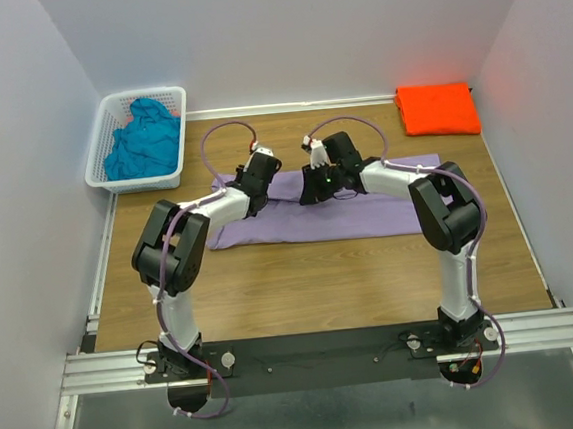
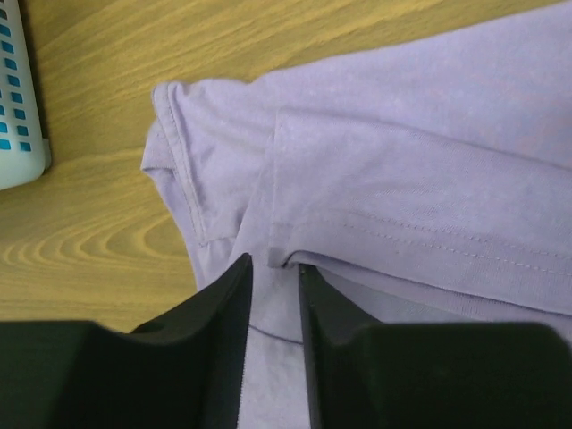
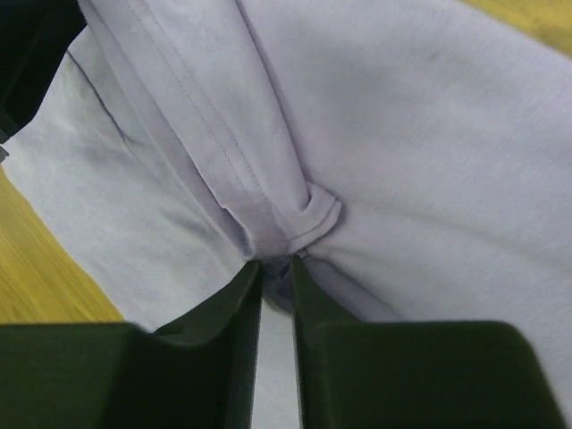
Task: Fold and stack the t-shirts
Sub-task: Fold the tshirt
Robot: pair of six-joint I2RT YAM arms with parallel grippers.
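Note:
The lavender t-shirt (image 1: 367, 212) lies spread across the middle of the table, partly folded. My left gripper (image 1: 260, 174) is low over its left sleeve end. Its jaws stand a little apart in the left wrist view (image 2: 275, 264), with a hemmed fold edge (image 2: 286, 255) at the tips and the cloth lying flat. My right gripper (image 1: 314, 184) is slightly open at a hemmed edge of the lavender t-shirt (image 3: 286, 228), which lies low at the fingertips (image 3: 275, 266). The orange t-shirt (image 1: 438, 109) lies folded at the back right. The teal t-shirt (image 1: 142, 139) is crumpled in the basket.
The white lattice basket (image 1: 102, 170) stands at the back left; its corner shows in the left wrist view (image 2: 18, 107). White walls close in the back and both sides. Bare wood lies in front of the lavender shirt.

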